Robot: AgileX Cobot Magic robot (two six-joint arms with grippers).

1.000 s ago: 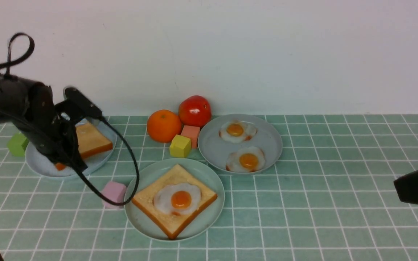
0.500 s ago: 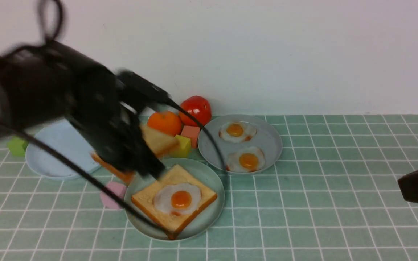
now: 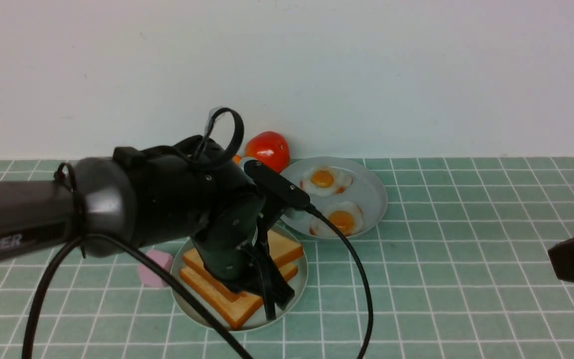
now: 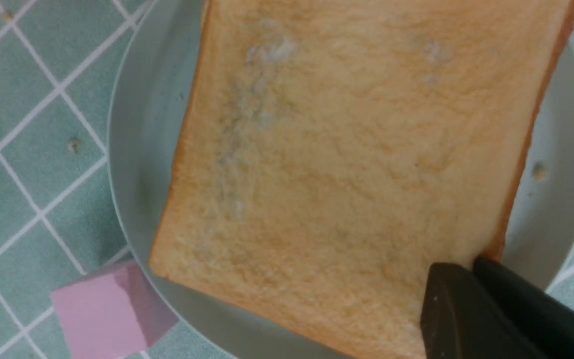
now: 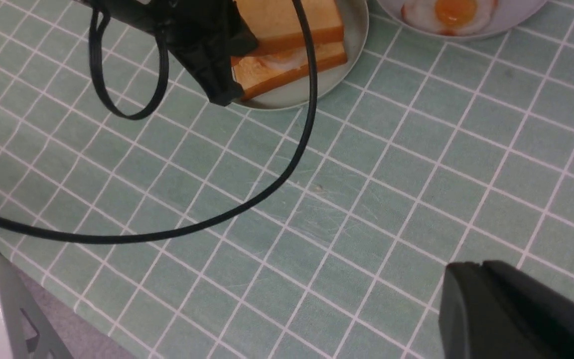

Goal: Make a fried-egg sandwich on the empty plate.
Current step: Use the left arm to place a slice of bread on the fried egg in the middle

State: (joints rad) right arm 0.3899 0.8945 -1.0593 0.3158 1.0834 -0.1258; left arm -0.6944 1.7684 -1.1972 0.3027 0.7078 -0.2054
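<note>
The top toast slice (image 3: 287, 249) lies over the lower toast slice (image 3: 227, 304) on the pale sea-green plate (image 3: 301, 279). The fried egg shows only as a white sliver between the slices in the right wrist view (image 5: 281, 60). My left gripper (image 3: 272, 301) is shut on a corner of the top slice. In the left wrist view that slice (image 4: 347, 149) fills the frame, with the gripper (image 4: 471, 267) pinching its corner over the plate (image 4: 137, 124). My right gripper (image 3: 573, 262) is shut and empty, high over bare tiles at the right, as its wrist view (image 5: 471, 279) shows.
A grey-blue plate (image 3: 374, 192) with two fried eggs stands behind the sandwich plate. A tomato (image 3: 267, 149) stands by the wall. A pink cube (image 3: 153, 269) lies left of the sea-green plate. My left arm's cable (image 3: 361, 284) hangs in front of the plate.
My left arm has carried the toast slice from the sky-blue plate at the left over to the sea-green plate, where it now covers the egg. The right arm has barely moved.
</note>
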